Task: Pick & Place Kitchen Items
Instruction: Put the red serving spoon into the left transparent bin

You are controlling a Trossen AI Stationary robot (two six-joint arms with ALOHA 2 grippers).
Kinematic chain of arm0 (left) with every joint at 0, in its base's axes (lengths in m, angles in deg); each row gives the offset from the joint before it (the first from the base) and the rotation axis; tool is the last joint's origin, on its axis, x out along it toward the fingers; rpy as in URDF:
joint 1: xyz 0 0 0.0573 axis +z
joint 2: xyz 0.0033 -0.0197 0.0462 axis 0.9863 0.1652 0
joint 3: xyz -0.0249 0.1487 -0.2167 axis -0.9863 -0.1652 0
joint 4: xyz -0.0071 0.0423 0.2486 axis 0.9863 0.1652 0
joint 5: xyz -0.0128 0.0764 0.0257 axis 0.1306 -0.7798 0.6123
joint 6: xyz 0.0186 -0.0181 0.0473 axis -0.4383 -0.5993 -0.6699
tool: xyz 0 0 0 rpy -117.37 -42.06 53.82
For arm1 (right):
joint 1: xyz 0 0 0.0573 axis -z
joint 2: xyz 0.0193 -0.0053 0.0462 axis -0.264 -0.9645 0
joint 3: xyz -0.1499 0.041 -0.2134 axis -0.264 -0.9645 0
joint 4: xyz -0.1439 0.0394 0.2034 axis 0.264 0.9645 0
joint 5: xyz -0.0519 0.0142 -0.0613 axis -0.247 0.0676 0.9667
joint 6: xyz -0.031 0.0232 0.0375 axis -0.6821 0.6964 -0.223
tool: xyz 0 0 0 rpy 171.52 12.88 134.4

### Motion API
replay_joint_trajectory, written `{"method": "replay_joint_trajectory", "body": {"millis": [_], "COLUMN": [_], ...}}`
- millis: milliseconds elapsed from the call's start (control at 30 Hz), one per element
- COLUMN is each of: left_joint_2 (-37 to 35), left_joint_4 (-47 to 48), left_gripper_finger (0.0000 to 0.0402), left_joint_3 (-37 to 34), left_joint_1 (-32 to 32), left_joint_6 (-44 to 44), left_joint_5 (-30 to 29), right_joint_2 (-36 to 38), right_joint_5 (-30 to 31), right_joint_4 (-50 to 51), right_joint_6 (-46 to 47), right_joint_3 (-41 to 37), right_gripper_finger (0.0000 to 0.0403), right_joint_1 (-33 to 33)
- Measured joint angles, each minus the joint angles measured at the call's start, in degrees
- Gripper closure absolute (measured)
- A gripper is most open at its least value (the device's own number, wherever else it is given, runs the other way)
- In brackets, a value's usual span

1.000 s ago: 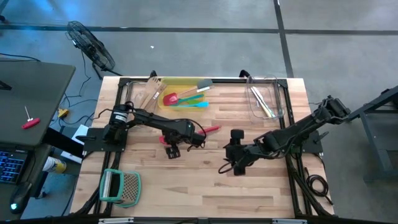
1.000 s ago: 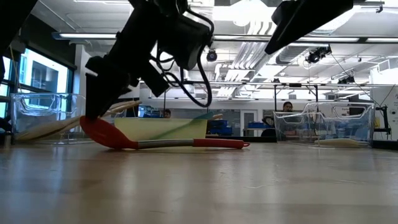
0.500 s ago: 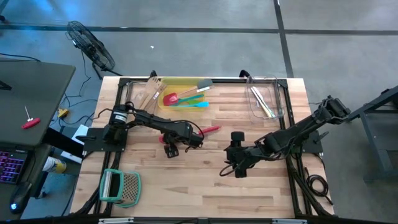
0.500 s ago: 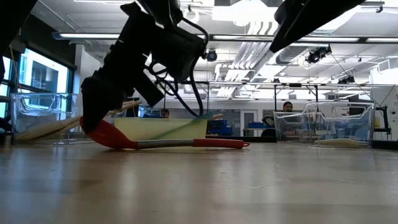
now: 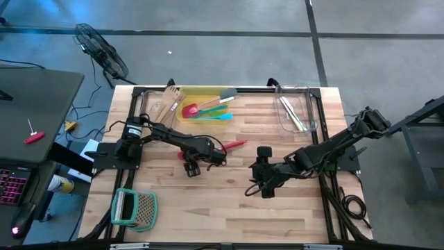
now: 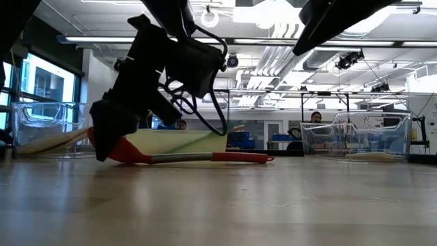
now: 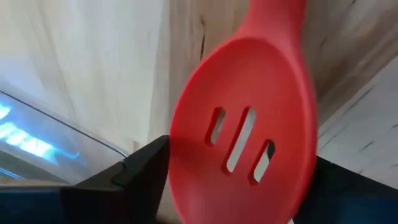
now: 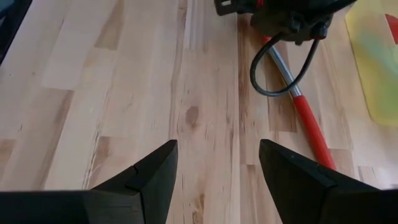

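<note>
High view: left gripper [image 5: 192,167] is down on the surface [image 5: 229,208] at the head end of the red slotted spoon [image 5: 234,144], whose handle runs out toward the middle of the surface. Step in hand, by my read: pick approach on that spoon, no lift yet. Right gripper [image 5: 266,186] hangs well above bare wood nearer centre-right, carrying nothing. Yellow tray [image 5: 208,92] at the far edge holds spatulas, incl. red, green and blue ones; wooden utensils [image 5: 166,104] lie just beside it. Clear bin [image 5: 305,90] at far right has a few slim items. A green-framed grater-like object [image 5: 135,208] lies at the near left corner, well apart.

Low view: the spoon lies flat on the surface, bowl under the left gripper, handle free. The gripper body hides the contact.

Left wrist view: spoon bowl fills the gap between the two dark fingers [image 7: 143,168], which stand apart on either side; not clamped yet.

Right wrist view: right fingers [image 8: 152,171] apart, nothing between; spoon handle and left arm's cable ahead.

Next move calls for closing squarely on the bowl or neck, then a lift clear toward a container. Obstacles: left arm's loose cable drapes over the handle; right arm is near the likely carry path.
</note>
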Motion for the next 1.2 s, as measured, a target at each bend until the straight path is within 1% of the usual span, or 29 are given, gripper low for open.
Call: {"method": "replay_joint_trajectory", "body": {"millis": [133,267,367,467,500,700,767,933,1100,1200], "left_joint_2": [0.0,0.0,0.0,0.0,-0.1,-0.1,0.0,0.0,0.0,0.0], "left_joint_4": [-1.8,-2.7,-2.8,-2.4,-2.3,-1.6,-0.3,1.3,4.9,10.8], "left_gripper_finger": [0.0180,0.0236,0.0291,0.0361,0.0375,0.0376,0.0376,0.0376,0.0376,0.0376], "left_joint_3": [-1.3,-1.9,-1.9,-1.9,-1.9,-1.7,-1.3,2.6,9.9,15.1], "left_joint_1": [0.0,0.0,0.0,0.0,0.0,0.0,0.0,-1.3,-3.6,-5.2], "left_joint_6": [-0.2,-0.3,-0.5,-2.1,-3.0,-3.0,-2.9,-3.0,-3.5,-3.0], "left_joint_5": [0.2,0.7,1.2,1.2,1.6,2.5,3.8,6.8,4.3,0.6], "right_joint_2": [0.0,0.0,0.0,0.0,0.0,0.0,0.0,0.0,0.0,0.0], "right_joint_5": [0.2,0.2,0.2,0.3,0.3,0.3,0.3,0.2,0.0,-0.2], "right_joint_4": [0.0,0.0,0.0,0.0,0.0,0.0,0.0,-1.0,-2.5,-2.4], "right_joint_6": [-0.3,-0.6,-0.6,-0.6,-0.6,-0.6,-0.6,-1.3,-3.5,-3.6], "right_joint_3": [0.0,0.0,0.0,0.0,0.0,0.0,0.0,0.0,0.0,0.0], "right_gripper_finger": [0.0184,0.0184,0.0184,0.0184,0.0184,0.0184,0.0184,0.0184,0.0184,0.0184], "right_joint_1": [0.0,0.0,0.0,0.0,0.0,0.0,0.0,0.0,-0.4,-0.4]}}
